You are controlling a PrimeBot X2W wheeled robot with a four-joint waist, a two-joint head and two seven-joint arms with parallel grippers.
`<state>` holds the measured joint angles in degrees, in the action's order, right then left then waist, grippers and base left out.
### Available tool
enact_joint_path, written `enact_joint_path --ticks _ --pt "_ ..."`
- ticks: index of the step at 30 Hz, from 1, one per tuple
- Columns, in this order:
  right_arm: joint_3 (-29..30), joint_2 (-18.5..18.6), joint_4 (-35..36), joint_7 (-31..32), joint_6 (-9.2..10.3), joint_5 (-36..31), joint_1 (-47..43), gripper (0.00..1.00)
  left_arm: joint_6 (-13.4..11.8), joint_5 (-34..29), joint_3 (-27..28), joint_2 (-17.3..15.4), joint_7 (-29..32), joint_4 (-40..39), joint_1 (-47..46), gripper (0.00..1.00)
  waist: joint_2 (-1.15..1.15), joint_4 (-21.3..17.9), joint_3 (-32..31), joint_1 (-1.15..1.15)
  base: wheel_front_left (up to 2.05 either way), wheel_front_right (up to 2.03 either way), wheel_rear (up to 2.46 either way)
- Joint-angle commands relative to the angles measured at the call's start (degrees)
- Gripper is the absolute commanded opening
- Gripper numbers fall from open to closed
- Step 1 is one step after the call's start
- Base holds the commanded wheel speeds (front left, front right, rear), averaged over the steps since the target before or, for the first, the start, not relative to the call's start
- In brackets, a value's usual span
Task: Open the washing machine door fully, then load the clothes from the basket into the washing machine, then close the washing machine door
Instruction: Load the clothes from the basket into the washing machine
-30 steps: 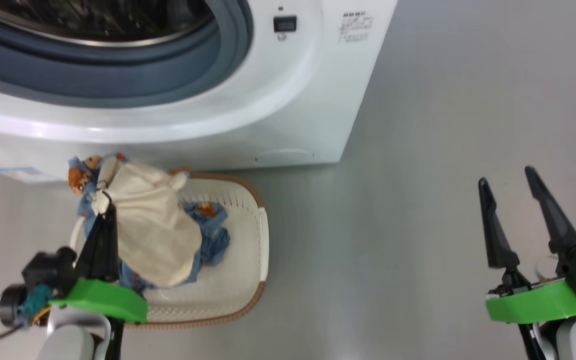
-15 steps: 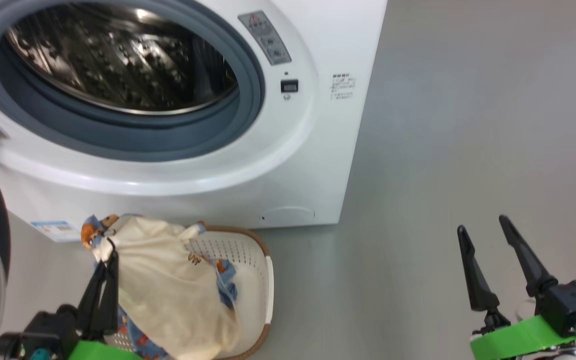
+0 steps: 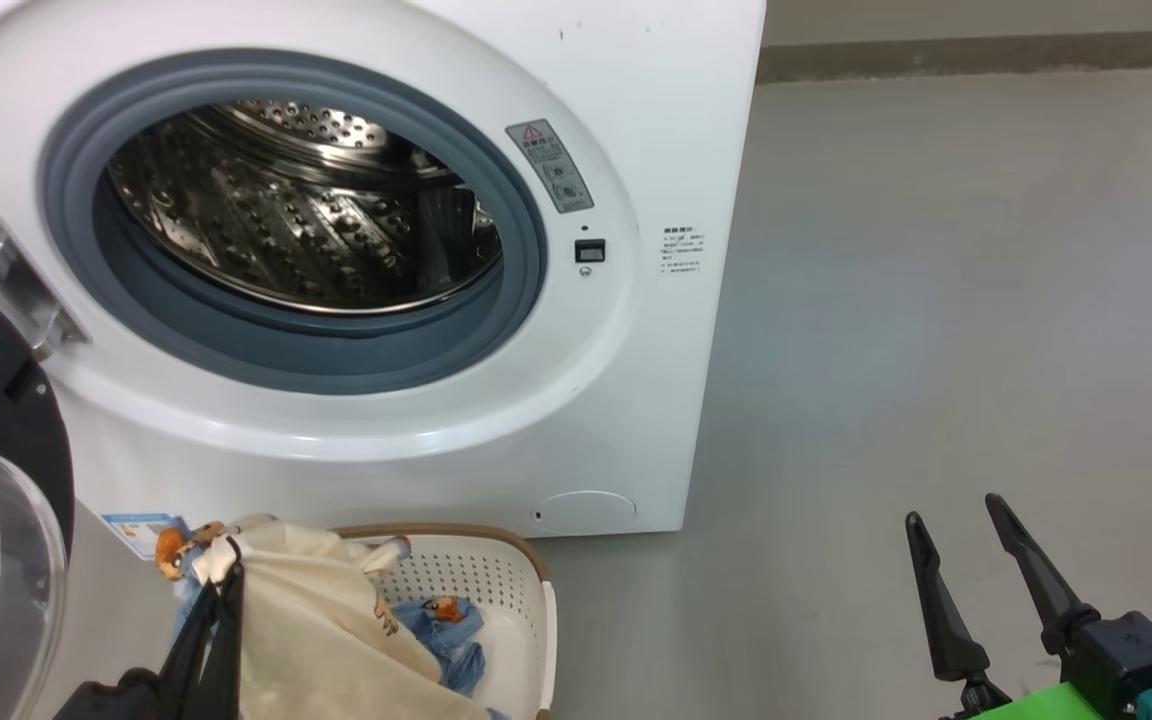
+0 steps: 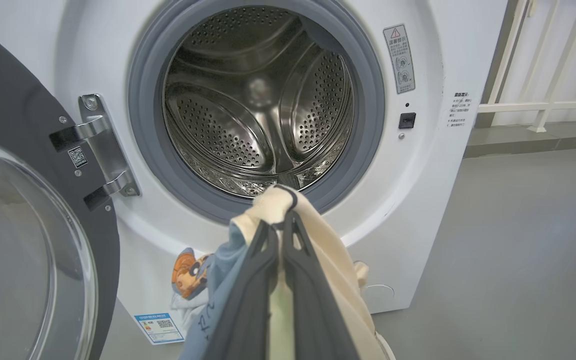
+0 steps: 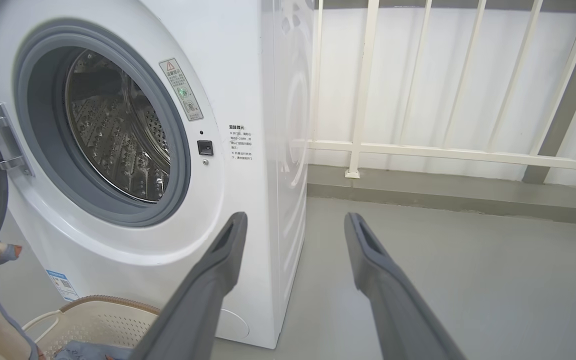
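The washing machine (image 3: 676, 120) stands with its steel drum (image 4: 258, 100) exposed. Its door (image 3: 6, 430) hangs swung out at the left on a metal hinge (image 4: 103, 145). Below the drum opening sits the basket (image 3: 511, 580). My left gripper (image 4: 281, 220) is shut on the clothes, pinching a cream-yellow garment (image 4: 338, 260) together with a light blue printed one (image 4: 220, 280). The bundle hangs over the basket, in front of the machine's lower front, and part of the blue cloth (image 3: 446, 625) lies inside the basket. Off to the right, my right gripper (image 3: 952, 510) is open and holds nothing.
Bare grey floor (image 3: 936, 300) stretches to the right of the machine. A white railing (image 5: 418, 150) on a low curb runs behind it. The open door's glass dome (image 4: 13, 260) bulges out at the left, close to my left arm.
The head camera has tilted up, so the whole drum opening and the door now show. My left gripper stays shut on the clothes and my right gripper stays open.
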<state>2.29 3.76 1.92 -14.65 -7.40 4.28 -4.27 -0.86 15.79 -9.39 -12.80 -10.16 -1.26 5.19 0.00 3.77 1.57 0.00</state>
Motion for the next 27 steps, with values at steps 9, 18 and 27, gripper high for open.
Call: enact_joint_path --ticks 9,18,27 --pt "-1.54 -0.26 2.21 0.42 -0.09 0.83 -0.32 1.00 -1.29 -0.13 1.92 -1.83 0.60 -3.46 -0.44 0.00 0.00 0.60 -0.74 0.00 0.00 0.00 0.00" --pt "-1.60 -0.45 2.27 0.50 -0.09 0.67 -0.22 1.00 -1.57 0.22 1.65 -1.94 0.51 -3.42 -0.42 0.00 0.00 0.64 -0.68 0.00 0.00 0.00 0.00" --pt "-2.07 -0.54 2.75 0.57 -0.09 0.62 0.19 1.00 -1.91 0.63 1.69 -1.98 0.35 -2.97 -1.33 0.00 0.00 0.64 0.29 0.00 0.00 0.00 0.00"
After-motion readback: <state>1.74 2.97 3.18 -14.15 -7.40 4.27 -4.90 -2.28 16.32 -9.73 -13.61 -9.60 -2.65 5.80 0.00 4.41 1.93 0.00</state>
